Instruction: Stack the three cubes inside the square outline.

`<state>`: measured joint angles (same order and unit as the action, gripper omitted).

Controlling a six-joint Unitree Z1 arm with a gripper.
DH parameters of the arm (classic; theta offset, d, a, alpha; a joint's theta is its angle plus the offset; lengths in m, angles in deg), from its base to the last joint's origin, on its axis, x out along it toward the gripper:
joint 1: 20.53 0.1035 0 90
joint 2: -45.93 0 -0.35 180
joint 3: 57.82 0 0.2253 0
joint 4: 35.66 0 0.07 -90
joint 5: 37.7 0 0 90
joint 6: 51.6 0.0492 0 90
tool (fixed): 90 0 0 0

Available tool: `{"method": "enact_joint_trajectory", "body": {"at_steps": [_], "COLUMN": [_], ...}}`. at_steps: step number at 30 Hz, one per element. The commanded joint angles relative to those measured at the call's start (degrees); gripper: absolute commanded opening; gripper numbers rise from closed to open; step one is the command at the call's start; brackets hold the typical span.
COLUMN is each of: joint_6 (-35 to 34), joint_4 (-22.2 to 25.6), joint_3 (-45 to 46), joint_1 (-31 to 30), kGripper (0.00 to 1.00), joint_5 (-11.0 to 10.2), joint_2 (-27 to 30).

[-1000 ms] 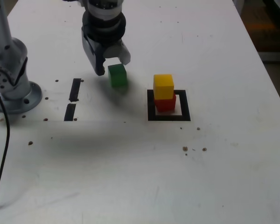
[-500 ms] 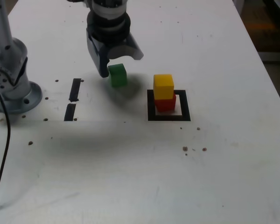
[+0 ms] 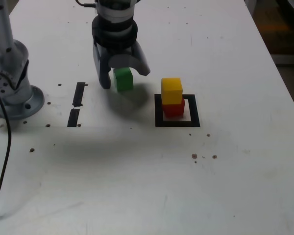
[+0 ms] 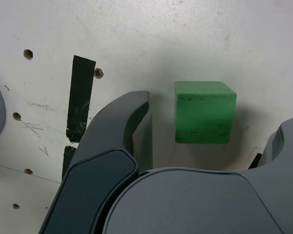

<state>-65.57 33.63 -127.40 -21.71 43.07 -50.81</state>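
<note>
The green cube (image 3: 123,80) sits on the white table, outside the square outline (image 3: 158,115) and toward the exterior view's left of it. My gripper (image 3: 125,77) is open and down over the cube, one finger on each side, with a gap showing on both sides. The wrist view shows the green cube (image 4: 205,112) between the open gripper (image 4: 217,111) fingers (image 4: 132,126), not touched. Inside the outline, the yellow cube (image 3: 171,90) rests on the red cube (image 3: 174,109).
Two short black tape strips (image 3: 79,93) (image 3: 73,117) lie at the exterior view's left of the gripper. The arm's metal base (image 3: 17,93) and a black cable (image 3: 7,147) stand at the far left. The table edge (image 3: 284,83) runs down the right.
The gripper's jaws have stayed wide open, and it has come down and shifted slightly right, so that its fingers now straddle the green cube. The cubes have not moved.
</note>
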Motion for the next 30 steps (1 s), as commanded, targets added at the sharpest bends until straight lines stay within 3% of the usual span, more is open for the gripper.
{"method": "enact_joint_trajectory", "body": {"at_steps": [1, 16, 20, 27, 30], "joint_6": [0.37, 1.48, 1.44, 1.40, 1.40], "joint_4": [-0.58, -7.87, -7.49, -6.87, -6.60], "joint_3": [0.63, 3.25, 3.45, 2.98, 2.75], "joint_1": [0.52, 2.45, 2.50, 2.50, 2.50], "kGripper": [0.88, 0.82, 0.68, 0.26, 0.17], "joint_5": [0.18, 0.12, -0.13, -1.25, -1.52], "joint_2": [-0.61, -5.19, -5.11, -4.15, -3.65]}}
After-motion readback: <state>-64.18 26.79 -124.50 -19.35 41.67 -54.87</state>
